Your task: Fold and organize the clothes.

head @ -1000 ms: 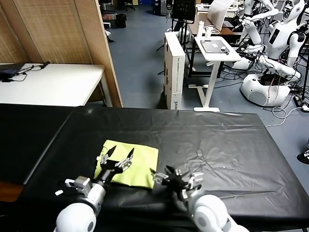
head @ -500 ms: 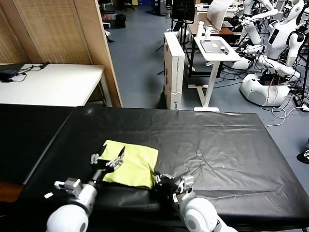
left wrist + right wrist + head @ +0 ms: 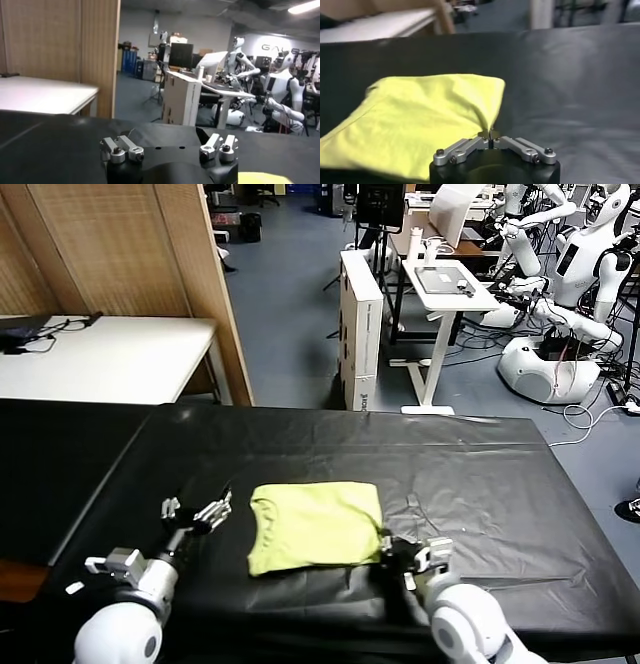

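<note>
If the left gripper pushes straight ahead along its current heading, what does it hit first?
Probably nothing: the open left gripper points over bare black table cover, left of the folded T-shirt. Depth is unclear.

White rounded forearms, black wrists, silver screw-studded jaws, both arms

One folded lime T-shirt (image 3: 316,526) on one black-covered table (image 3: 480,474). Two grippers: left gripper (image 3: 196,515), right gripper (image 3: 398,556). Two white tables behind.
</note>
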Tool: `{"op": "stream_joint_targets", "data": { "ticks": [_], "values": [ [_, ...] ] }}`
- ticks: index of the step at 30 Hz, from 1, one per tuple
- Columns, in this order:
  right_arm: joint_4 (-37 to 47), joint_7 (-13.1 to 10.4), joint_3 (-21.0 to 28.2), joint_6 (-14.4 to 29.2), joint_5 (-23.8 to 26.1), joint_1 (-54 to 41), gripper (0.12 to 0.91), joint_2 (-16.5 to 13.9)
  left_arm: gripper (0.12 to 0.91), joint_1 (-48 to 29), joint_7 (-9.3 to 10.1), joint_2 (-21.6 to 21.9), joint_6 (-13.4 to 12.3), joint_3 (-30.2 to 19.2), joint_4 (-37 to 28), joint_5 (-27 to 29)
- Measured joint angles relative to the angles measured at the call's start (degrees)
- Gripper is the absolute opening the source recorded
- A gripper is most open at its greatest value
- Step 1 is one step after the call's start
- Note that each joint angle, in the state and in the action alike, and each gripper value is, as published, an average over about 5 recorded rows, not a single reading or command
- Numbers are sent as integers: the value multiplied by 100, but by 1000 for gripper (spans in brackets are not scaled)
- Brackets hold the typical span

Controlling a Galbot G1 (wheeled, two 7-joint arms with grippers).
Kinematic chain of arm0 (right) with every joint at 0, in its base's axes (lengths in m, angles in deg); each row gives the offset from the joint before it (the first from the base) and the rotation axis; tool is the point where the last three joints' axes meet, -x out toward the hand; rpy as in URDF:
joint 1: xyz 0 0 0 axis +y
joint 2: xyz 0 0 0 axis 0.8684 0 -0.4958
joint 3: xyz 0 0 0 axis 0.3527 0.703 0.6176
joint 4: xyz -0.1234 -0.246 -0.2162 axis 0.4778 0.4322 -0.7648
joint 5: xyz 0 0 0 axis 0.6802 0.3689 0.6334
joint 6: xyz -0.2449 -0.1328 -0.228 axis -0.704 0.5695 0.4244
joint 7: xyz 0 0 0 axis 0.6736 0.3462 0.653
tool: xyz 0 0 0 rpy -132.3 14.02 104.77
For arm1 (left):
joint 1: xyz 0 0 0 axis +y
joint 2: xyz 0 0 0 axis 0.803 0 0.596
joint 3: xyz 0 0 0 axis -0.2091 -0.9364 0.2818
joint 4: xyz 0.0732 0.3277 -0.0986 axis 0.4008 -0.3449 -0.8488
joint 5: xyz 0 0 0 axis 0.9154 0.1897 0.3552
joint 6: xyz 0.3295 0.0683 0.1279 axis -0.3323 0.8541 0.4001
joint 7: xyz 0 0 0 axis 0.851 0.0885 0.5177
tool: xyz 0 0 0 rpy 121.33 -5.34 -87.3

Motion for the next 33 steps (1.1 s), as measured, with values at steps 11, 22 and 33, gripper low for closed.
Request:
{"op": "stream_joint_targets", "data": {
  "ticks": [11,22,33],
  "values": [
    [-787,273,-819,353,151,796,877,-15,907,157,674,284,-326,-257,94,-304],
    [-1362,519,-1484,1170,605,1771,907,187,907,526,877,633,-433,-298,249,-441],
    [-1403,779,-1527,3105,1986,2792,907,457,907,1271,1126,858,-364,-167,720,-573]
  ]
}}
